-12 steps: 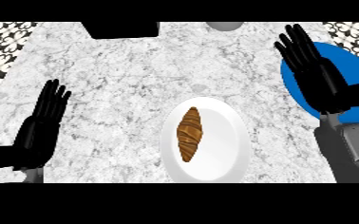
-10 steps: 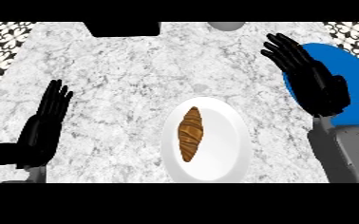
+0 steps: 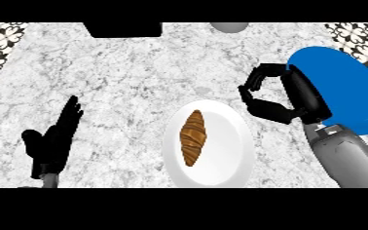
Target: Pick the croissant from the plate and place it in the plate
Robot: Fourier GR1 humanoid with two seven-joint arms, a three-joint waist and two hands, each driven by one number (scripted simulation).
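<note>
A brown croissant [image 3: 193, 137] lies lengthwise on a white plate [image 3: 232, 148] near the counter's front middle. A blue plate [image 3: 336, 85] sits at the right edge, partly covered by my right hand [image 3: 287, 99]. That hand hovers just right of the white plate's upper rim, its fingers curled toward the thumb with nothing between them. My left hand [image 3: 54, 142] stays open at the lower left, fingers up, well away from the croissant.
The counter is grey-white marble [image 3: 129, 78]. A black object [image 3: 123, 28] sits at the back edge left of centre, and a grey round thing [image 3: 230, 27] shows at the back middle. Patterned tiles [image 3: 14, 33] appear at both back corners.
My right hand has come left and down off the blue plate toward the white plate, and its fingers have curled from straight to bent. The left hand dropped slightly lower.
</note>
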